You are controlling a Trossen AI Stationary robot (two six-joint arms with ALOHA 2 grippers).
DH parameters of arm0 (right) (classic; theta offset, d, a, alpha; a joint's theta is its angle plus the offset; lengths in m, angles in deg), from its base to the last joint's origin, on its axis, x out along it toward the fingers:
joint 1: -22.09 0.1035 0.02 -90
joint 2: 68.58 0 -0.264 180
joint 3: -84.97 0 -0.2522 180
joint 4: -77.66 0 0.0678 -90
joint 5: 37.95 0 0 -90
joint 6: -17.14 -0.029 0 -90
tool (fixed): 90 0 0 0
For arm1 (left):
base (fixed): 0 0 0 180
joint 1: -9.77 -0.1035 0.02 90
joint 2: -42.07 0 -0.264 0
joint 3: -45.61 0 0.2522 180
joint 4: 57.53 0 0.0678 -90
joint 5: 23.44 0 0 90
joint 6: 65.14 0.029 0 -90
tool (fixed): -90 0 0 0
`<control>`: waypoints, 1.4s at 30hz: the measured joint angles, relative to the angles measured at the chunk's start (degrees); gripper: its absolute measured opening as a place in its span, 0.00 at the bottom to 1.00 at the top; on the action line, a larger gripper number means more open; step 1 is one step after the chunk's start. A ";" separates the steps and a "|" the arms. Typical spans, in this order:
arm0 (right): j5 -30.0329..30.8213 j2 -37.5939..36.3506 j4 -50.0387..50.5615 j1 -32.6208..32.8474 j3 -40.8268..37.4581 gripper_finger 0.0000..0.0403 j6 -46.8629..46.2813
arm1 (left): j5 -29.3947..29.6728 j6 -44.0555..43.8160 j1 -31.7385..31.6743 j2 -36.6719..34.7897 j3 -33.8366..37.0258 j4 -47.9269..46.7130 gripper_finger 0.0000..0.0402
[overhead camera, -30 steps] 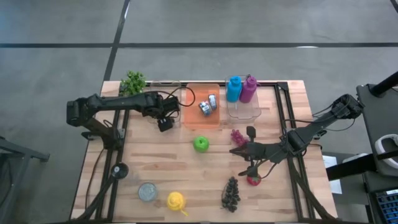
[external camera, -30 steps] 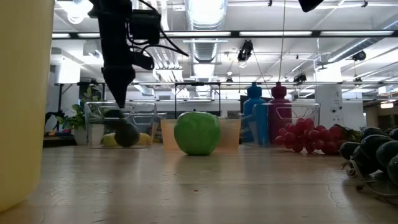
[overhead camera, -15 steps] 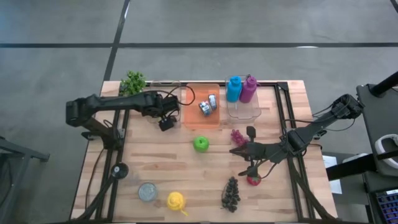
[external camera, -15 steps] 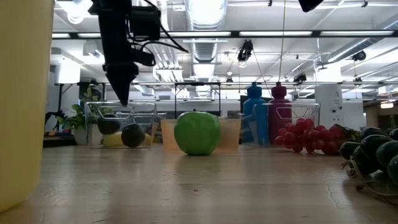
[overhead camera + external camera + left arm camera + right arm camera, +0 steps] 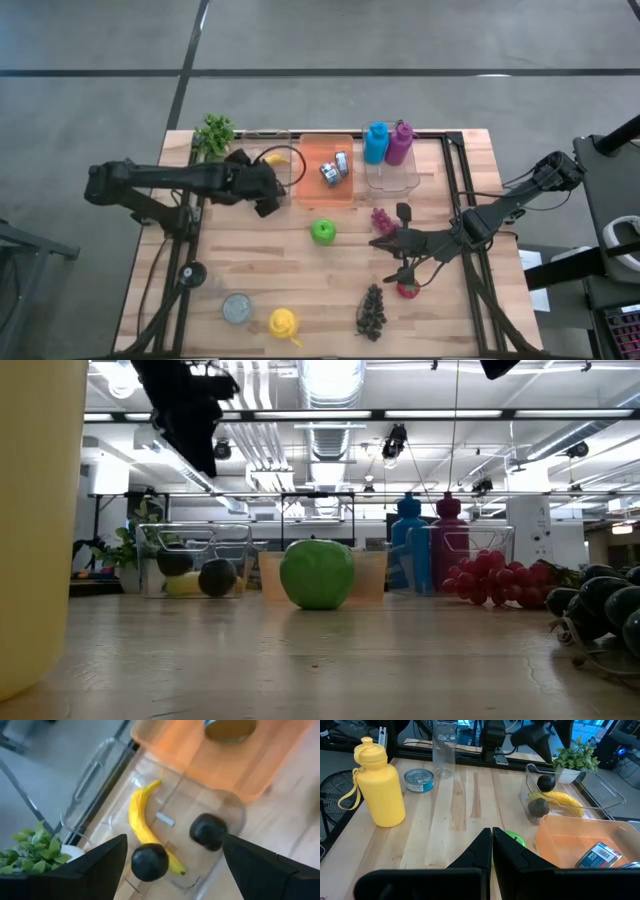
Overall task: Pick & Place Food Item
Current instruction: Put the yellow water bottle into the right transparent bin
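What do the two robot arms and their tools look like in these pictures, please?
Both arms are dark, slim and jointed, with black cables looping along them. The left tool is a blocky black unit; its two fingers are broad, matte black wedges. The right tool tapers to a point, its flat black fingers meeting edge to edge.

I see bright, even overhead light with soft, faint shadows on the table point(image 5: 260, 270). In my low view, ceiling lamps point(image 5: 330, 380) glare at twelve o'clock, and the yellow bottle point(image 5: 35, 520) at nine o'clock is blurred. My left wrist view is soft with motion blur.
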 joint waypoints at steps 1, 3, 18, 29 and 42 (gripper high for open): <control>0.00 0.00 0.00 0.01 -0.02 0.02 0.00 | 0.80 -1.01 1.35 -0.37 0.00 0.03 0.80; 0.00 0.02 0.00 0.04 -0.02 0.02 0.00 | 2.02 -2.81 3.89 -0.52 0.00 0.03 0.80; 0.00 0.00 0.00 0.02 -0.02 0.02 0.00 | 15.33 -13.08 20.30 0.11 0.14 1.77 0.79; 0.01 0.00 0.00 0.02 -0.01 0.02 0.00 | 16.63 -12.79 22.90 0.09 0.15 3.50 0.80; 0.00 0.01 0.00 -0.02 -0.02 0.02 0.00 | 16.62 -13.95 23.60 0.11 0.15 3.88 0.76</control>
